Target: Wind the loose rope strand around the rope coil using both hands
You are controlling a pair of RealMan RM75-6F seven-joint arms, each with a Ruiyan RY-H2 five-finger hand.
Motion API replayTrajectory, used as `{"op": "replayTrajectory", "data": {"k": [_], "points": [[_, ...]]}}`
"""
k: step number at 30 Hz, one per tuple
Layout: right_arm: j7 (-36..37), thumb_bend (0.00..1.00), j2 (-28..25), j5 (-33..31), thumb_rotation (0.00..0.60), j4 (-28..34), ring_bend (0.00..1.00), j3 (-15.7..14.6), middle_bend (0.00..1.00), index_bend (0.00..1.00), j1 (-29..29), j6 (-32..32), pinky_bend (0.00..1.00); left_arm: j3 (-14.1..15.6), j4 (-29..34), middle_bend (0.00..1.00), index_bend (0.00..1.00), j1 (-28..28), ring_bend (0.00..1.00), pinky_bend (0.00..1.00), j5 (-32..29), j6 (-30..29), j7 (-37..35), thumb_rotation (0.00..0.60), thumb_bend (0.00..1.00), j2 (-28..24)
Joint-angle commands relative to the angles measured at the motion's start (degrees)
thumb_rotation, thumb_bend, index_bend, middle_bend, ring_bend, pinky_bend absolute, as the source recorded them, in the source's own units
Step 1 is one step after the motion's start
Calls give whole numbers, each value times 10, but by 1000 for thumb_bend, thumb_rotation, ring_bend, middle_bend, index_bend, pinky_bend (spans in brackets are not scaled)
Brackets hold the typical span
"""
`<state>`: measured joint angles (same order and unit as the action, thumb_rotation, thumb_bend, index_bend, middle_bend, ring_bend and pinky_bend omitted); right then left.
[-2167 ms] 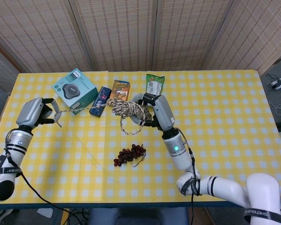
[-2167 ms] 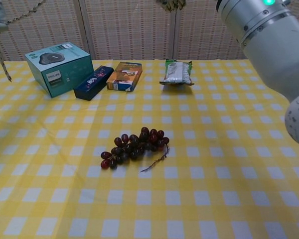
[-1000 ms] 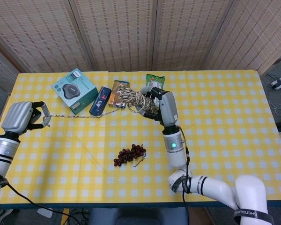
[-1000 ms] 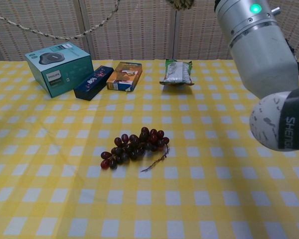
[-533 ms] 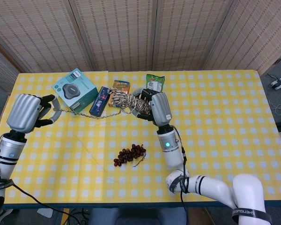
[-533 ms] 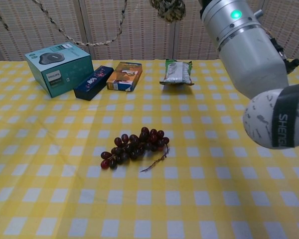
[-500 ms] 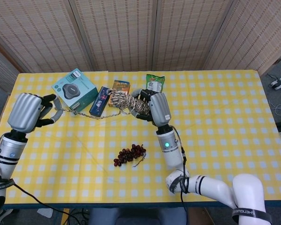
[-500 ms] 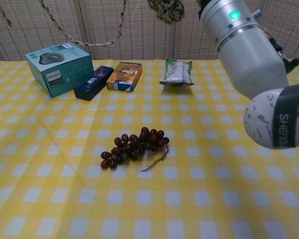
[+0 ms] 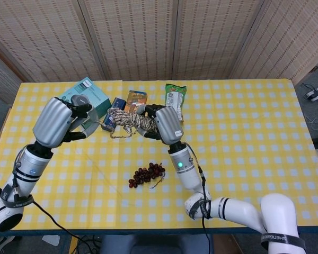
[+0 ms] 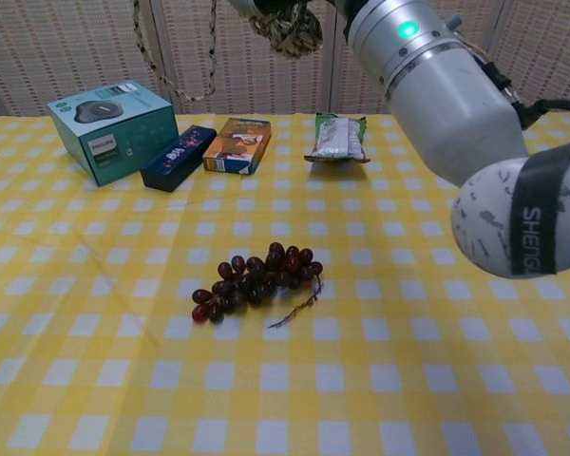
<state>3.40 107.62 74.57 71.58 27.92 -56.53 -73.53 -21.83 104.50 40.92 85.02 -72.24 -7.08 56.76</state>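
- Here, no open container shows; the closed packages stand in a row at the far side of the surface (image 10: 437, 380), which wears a yellow checked cloth. What is inside them I cannot tell.
- The teal box (image 10: 111, 128) is leftmost, then a dark blue box (image 10: 178, 157), an orange box (image 10: 238, 144) and a green snack bag (image 10: 337, 139).
- The rope coil (image 9: 130, 121) is held in the air, above the row of packages, by the right robot hand (image 9: 161, 123), whose fingers are closed around its right end.
- In the chest view only the lower part of the coil shows, at the top edge of the picture.
- The loose rope strand (image 9: 107, 128) goes from the left side of the coil to the left robot hand (image 9: 61, 123) and hangs in a short slack loop between them.
- The left robot hand is also lifted, near the teal box, and its fingers are curled on the end of the strand.
- A bunch of dark red grapes (image 10: 257, 281) lies on the cloth in the middle, well apart from the packages and to the left of the right arm.
- Behind the surface stands a woven folding screen (image 9: 148, 37).
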Motion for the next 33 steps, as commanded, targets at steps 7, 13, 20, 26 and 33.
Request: {"op": "replayTrajectory", "data": {"k": [7, 13, 20, 26, 33], "points": [[-9, 336, 4, -5, 600, -12, 593, -8, 696, 866, -17, 34, 648, -36, 7, 1000, 747, 36, 1000, 1000, -38, 7, -4, 600, 376, 26], [-2, 312, 11, -3, 600, -18, 593, -4, 696, 866, -32, 47, 648, -53, 10, 1000, 745, 54, 1000, 1000, -86, 25, -14, 600, 376, 37], [35, 296, 37, 10, 600, -35, 593, 0, 696, 868, -50, 38, 648, -68, 8, 1000, 743, 69, 1000, 1000, -140, 43, -13, 600, 376, 48], [73, 286, 52, 23, 600, -46, 593, -5, 696, 869, -60, 42, 648, -81, 3, 1000, 742, 77, 1000, 1000, -184, 47, -11, 600, 376, 58], [102, 269, 48, 41, 600, -40, 593, -16, 697, 870, -67, 53, 648, -81, 0, 1000, 736, 83, 1000, 1000, -199, 48, 9, 600, 377, 64]]}}
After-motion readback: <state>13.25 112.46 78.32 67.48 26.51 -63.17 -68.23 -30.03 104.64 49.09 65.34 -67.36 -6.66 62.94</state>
